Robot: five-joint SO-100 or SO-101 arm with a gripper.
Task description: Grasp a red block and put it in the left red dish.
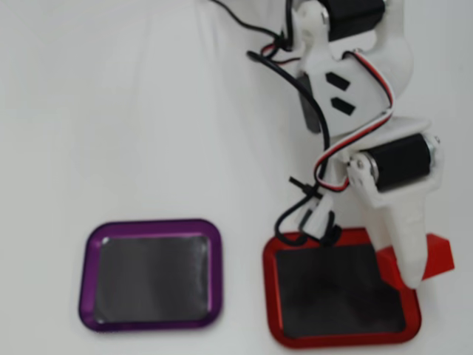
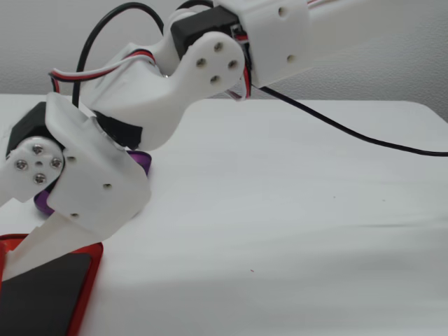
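Observation:
The red dish [image 1: 277,296] has a glossy red rim and a dark flat inside. It lies at the bottom right of the overhead view and at the bottom left of the fixed view [image 2: 87,276]. My gripper [image 1: 414,275] points down over the dish's right edge and is shut on the red block [image 1: 440,255]. The block sticks out on both sides of the white finger, just above the rim. In the fixed view the gripper [image 2: 8,271] reaches down to the dish, and I cannot make out the block there.
A purple-rimmed dish [image 1: 151,225] of the same shape lies to the left of the red one in the overhead view. In the fixed view it peeks out behind the arm [image 2: 143,162]. Black and red cables [image 1: 295,214] hang from the arm over the red dish's far edge.

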